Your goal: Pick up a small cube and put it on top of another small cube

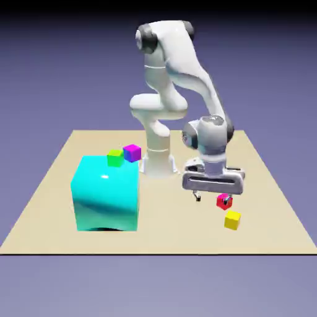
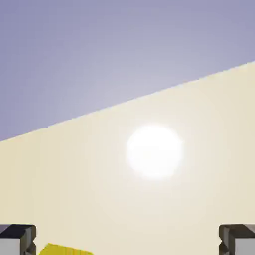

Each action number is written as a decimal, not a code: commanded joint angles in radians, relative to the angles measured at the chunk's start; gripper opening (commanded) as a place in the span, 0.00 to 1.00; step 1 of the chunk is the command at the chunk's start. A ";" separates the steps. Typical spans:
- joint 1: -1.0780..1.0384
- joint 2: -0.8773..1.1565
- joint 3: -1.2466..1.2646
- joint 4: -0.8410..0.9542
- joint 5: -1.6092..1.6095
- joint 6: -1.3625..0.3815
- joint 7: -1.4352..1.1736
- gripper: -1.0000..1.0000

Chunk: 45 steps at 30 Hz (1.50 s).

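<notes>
- The white arm [image 1: 179, 68] is reaching down over the tan desk [image 1: 56, 204], and its claw [image 1: 213, 198] is hanging just above the surface, pointing downward.
- The claw is standing wide open and gripping nothing; in the hand view the two grey fingertips [image 2: 18, 239] are sitting far apart at the bottom corners, with mostly bare desk [image 2: 99, 189] between them.
- The small yellow cube [image 1: 232, 220] is lying on the desk toward the exterior view's right, just below the claw in the picture and clear of both fingers.
- In the hand view only a sliver of that yellow cube [image 2: 64, 250] is peeking in at the bottom edge, nearer the left fingertip.
- A red cube [image 1: 223, 201] is sitting right by the claw's fingertip, just beside the yellow one.
- The lime-green cube [image 1: 115, 157] is resting well apart on the exterior view's left, up at the big cyan block [image 1: 105, 193], with a magenta-purple cube [image 1: 132, 152] touching its side.
- A bright glare [image 2: 154, 151] is shining on the desk in the hand view.
</notes>
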 commanded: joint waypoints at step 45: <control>-0.045 -0.709 -0.812 -0.021 -0.026 -0.888 -0.822 0.00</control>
